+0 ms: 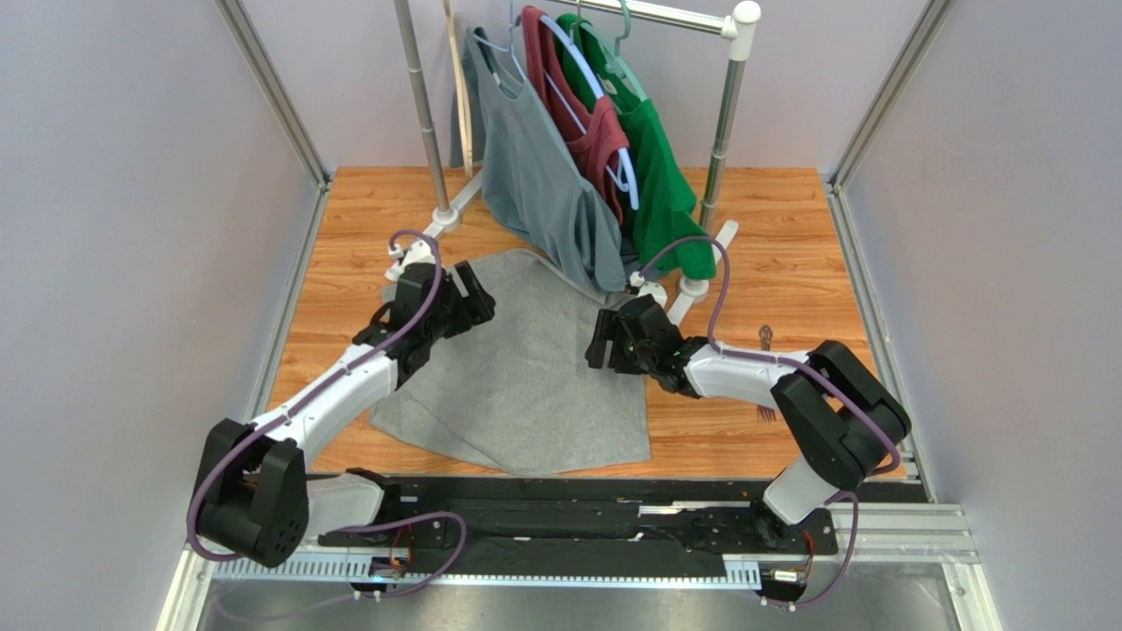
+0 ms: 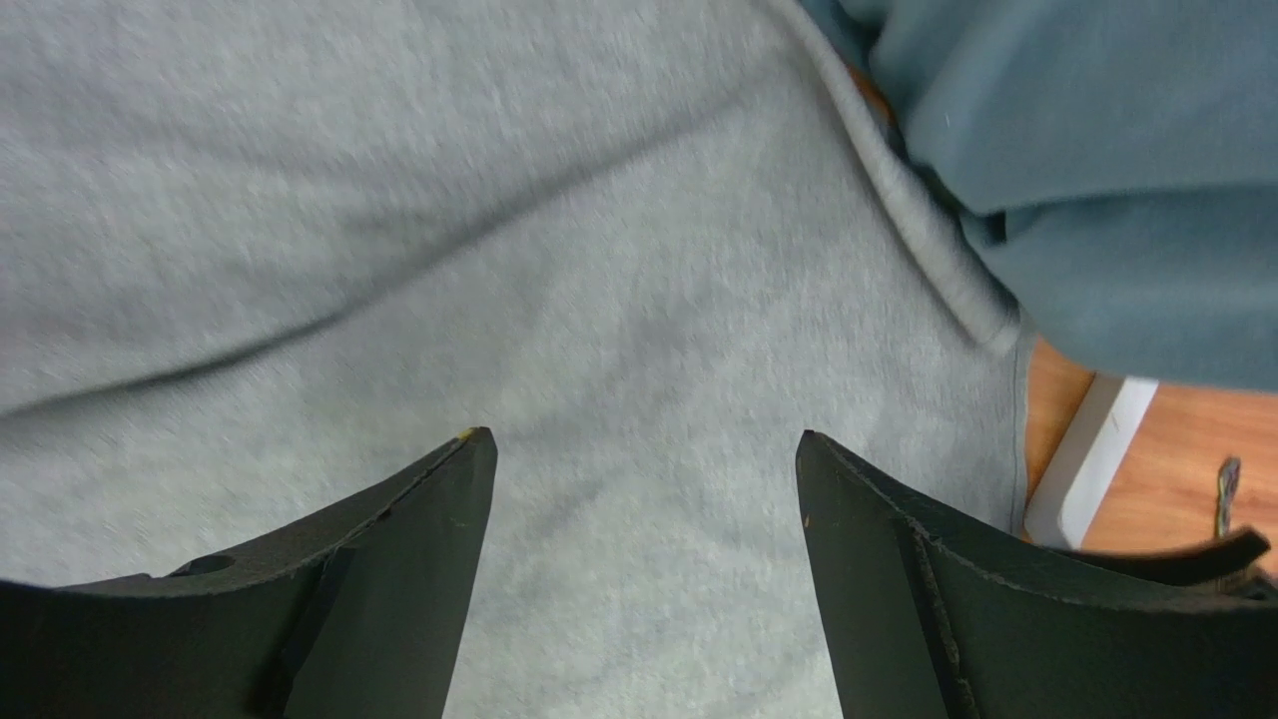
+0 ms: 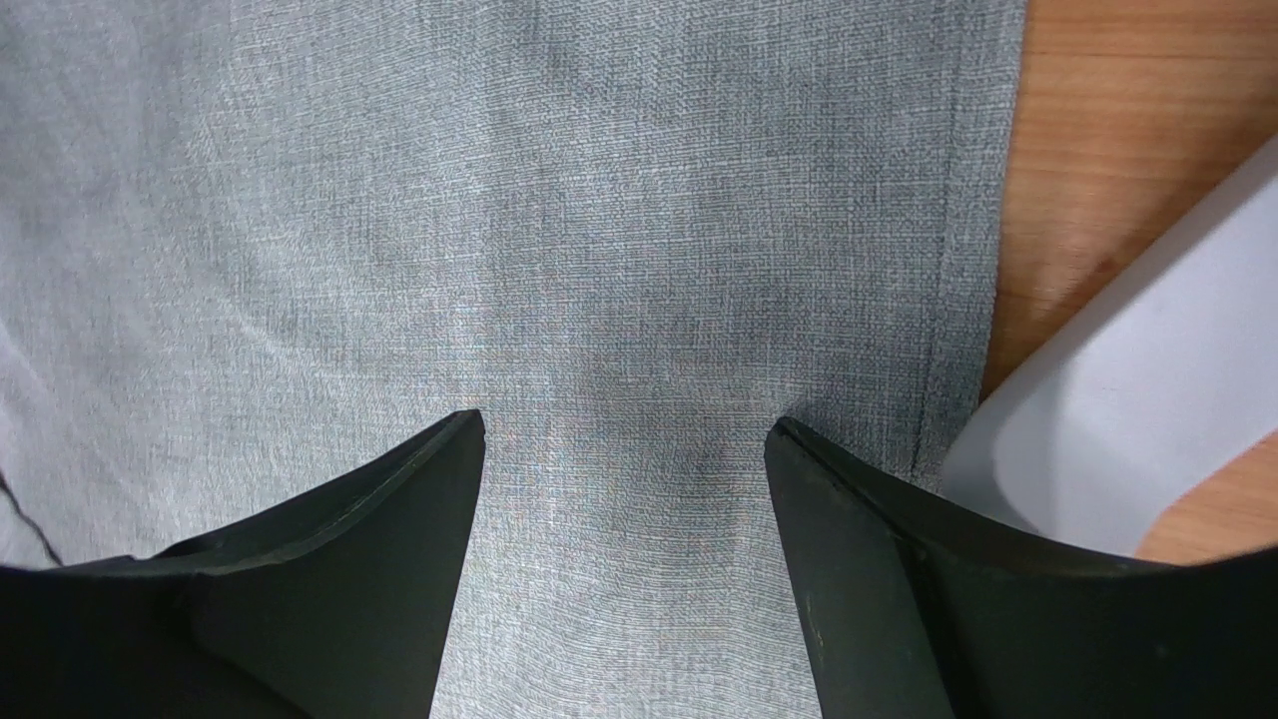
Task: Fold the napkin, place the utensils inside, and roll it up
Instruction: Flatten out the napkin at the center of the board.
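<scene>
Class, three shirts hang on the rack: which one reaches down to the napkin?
The grey shirt, leftmost: its hem overlaps the napkin's far edge; the maroon shirt and green shirt hang further right.

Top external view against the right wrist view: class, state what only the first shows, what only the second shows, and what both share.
Only the top external view: the left pincer over the large heather-grey square cloth napkin, and a metal clothes rail hung with a grey shirt, a maroon shirt and a green shirt. Only the right wrist view: the napkin's weave and stitched hem close up. Both: the napkin, the open right pincer above it, the wooden tabletop and the rail's white foot.
</scene>
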Available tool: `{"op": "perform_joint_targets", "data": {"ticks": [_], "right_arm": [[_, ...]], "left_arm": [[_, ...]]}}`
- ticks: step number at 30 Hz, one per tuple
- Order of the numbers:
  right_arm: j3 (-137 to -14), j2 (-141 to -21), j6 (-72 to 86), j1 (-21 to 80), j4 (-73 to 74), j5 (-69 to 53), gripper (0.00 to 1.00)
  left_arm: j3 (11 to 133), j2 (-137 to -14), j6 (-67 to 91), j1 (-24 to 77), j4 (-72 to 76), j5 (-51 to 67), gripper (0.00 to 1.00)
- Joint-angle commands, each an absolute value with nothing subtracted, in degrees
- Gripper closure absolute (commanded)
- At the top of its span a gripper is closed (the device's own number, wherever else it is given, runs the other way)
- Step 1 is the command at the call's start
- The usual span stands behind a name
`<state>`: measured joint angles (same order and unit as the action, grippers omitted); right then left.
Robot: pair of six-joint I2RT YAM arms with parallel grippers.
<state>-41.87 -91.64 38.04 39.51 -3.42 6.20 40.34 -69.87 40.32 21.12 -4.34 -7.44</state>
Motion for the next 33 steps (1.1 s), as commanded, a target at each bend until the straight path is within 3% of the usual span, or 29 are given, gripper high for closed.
{"op": "perform_joint_targets", "data": {"ticks": [1, 9, 19, 33], "right_arm": [[-42.5, -93.1, 34.4, 38.3, 4.0, 10.6, 0.23], [-42.4, -86.3, 26.9, 37.8, 3.9, 8.0, 0.23], [-36.9, -69.2, 25.6, 49.4, 1.5, 1.1, 0.23], [-37.1, -82.2, 32.4, 55.5, -10.5, -1.1, 0.23]], "left_arm": [[43.3, -72.4, 37.4, 15.4, -6.9, -6.4, 0.17], [44.6, -73.1, 34.9, 10.8, -9.8, -5.4, 0.17], [36.0, -69.8, 38.5, 10.8, -6.1, -0.4, 0.17], [40.2, -83.8, 41.1, 5.5, -2.5, 4.7, 0.16]]}}
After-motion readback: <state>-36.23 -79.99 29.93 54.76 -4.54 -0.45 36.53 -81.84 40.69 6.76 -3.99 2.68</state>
